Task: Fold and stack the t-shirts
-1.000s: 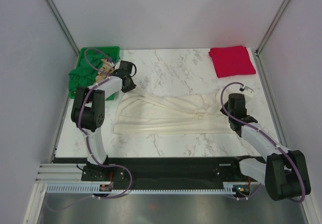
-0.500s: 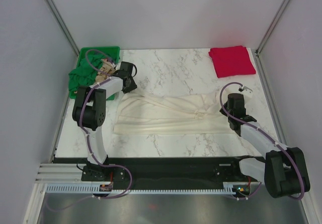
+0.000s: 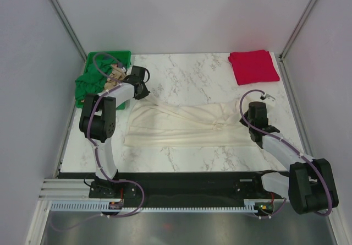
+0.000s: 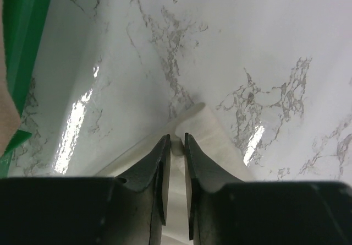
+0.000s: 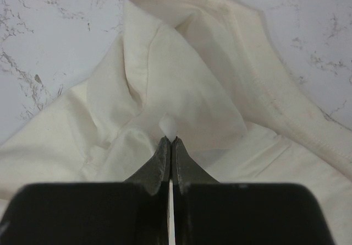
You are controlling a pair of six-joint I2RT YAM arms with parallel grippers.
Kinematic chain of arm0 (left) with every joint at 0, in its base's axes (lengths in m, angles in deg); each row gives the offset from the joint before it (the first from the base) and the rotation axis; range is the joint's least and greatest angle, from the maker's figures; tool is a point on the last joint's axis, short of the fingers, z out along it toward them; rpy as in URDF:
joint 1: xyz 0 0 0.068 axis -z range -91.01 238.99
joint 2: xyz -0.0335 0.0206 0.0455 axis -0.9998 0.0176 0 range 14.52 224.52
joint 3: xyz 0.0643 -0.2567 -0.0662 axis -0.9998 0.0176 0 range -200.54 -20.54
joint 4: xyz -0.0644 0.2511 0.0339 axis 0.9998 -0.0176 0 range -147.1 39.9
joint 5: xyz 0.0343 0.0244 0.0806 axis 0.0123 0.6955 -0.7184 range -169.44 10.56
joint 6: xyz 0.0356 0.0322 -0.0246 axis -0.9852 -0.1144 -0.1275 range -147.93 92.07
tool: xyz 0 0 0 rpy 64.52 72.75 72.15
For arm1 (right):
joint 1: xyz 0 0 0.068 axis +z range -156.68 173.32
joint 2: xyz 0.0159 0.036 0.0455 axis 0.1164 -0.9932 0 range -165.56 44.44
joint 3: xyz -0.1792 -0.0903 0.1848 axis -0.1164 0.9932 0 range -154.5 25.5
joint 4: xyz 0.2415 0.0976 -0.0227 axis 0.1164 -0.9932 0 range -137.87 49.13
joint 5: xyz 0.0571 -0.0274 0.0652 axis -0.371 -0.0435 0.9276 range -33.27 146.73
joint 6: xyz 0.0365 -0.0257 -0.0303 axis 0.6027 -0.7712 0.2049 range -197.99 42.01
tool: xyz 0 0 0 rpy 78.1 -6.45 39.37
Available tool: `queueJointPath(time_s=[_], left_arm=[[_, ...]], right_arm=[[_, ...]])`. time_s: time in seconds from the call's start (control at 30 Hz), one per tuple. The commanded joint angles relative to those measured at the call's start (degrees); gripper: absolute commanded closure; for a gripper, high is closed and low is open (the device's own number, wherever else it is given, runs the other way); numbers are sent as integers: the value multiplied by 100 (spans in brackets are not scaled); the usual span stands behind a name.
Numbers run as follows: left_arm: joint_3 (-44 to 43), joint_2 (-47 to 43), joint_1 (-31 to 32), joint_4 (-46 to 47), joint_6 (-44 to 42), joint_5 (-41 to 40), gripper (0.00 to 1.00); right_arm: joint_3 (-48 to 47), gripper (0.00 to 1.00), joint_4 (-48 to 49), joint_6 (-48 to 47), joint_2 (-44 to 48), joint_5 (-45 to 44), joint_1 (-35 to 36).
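The cream shirt (image 3: 187,125) lies spread in loose lengthwise creases across the middle of the desk (image 3: 187,74). The red shirt (image 3: 253,66) is already folded at the far right corner. More shirts are heaped in the green crate (image 3: 94,59) at the far left. The left fingers (image 4: 157,168) are drawn narrow on the shirt's far left corner, with the edge of the cloth caught between their tips. The right fingers (image 5: 159,162) are pressed together on a small tuft of the bunched cloth at the shirt's right end. The step in hand looks like stretching the shirt flat before the first fold. To do it well, both holds should be firm before either arm pulls, and the left one looks shallow, so it may need a deeper bite on the corner. The arms should then lift only slightly and draw apart evenly along the shirt's length. That would let the creases run out without dragging the whole shirt to one side. The right end is knotted up and will need easing open. Pulling too hard there could slip the tuft free.
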Motion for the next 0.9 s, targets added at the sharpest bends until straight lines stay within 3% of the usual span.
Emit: queueJointPath(time_s=[0.0,0.03,0.13,0.2,0.43,0.73,0.87], left_arm=[[-362,-140,4,46,0,-74,78],[-467,-184,4,-33,-43,-117,83],[-538,-193,4,-95,-79,-135,88],[-574,-211,4,-148,-88,-144,98],[-565,-543,-5,-332,-97,-162,98],[-398,-1625,-171,-666,123,5,98],[-678,-1924,-479,-974,79,198,98]], right_arm=[[-27,100,222,88,-47,55,-16],[-35,100,222,88,-73,55,-16],[-36,100,231,88,-91,56,-16],[-44,100,240,88,-91,64,-16],[-132,100,213,79,-100,47,-16],[-2249,100,-657,-61,-442,223,-16],[-3415,100,-674,-465,-1134,433,-77]])
